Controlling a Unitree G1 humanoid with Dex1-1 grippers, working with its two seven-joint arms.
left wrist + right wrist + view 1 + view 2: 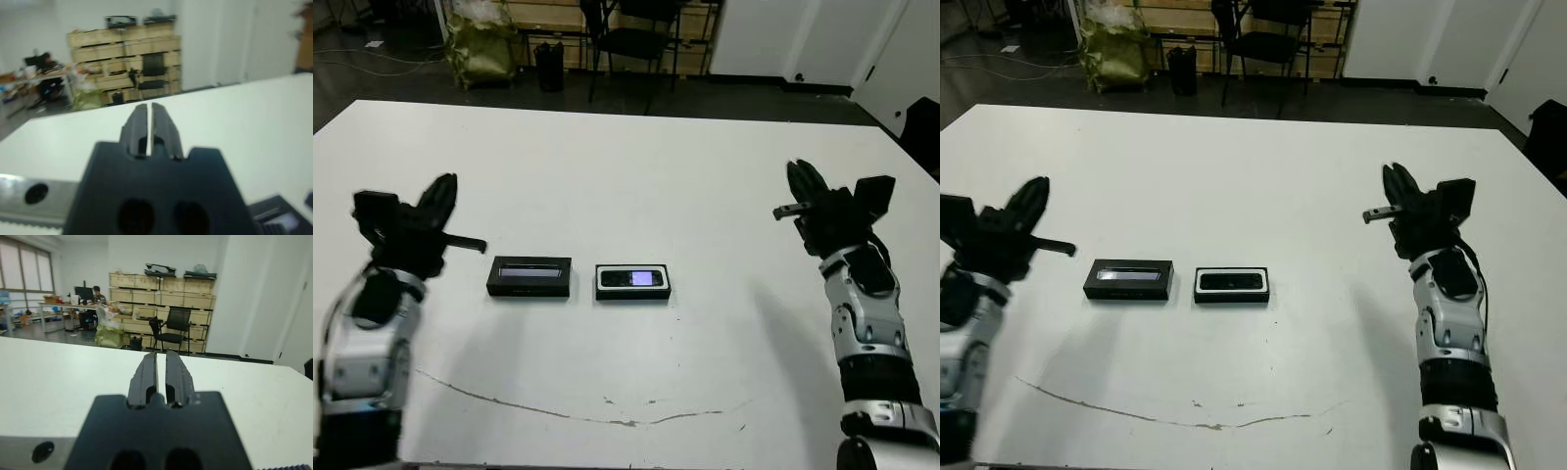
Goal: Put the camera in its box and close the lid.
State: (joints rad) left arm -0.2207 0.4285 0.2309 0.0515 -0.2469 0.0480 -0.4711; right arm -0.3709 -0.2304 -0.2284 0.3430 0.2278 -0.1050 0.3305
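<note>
The slim black bar-shaped camera already lies in its white-lined black tray box mid-desk, while the flat black lavender-striped lid beside it awaits placing, both claws empty, fingers pressed together.

White table with a thin dark scratch line near its front edge. Beyond it, a dark floor, a black chair, a yellow-green bag and a small black bin. Stacked pale wooden crates line the white back wall. Windows admit daylight; a seated person works at a desk.
</note>
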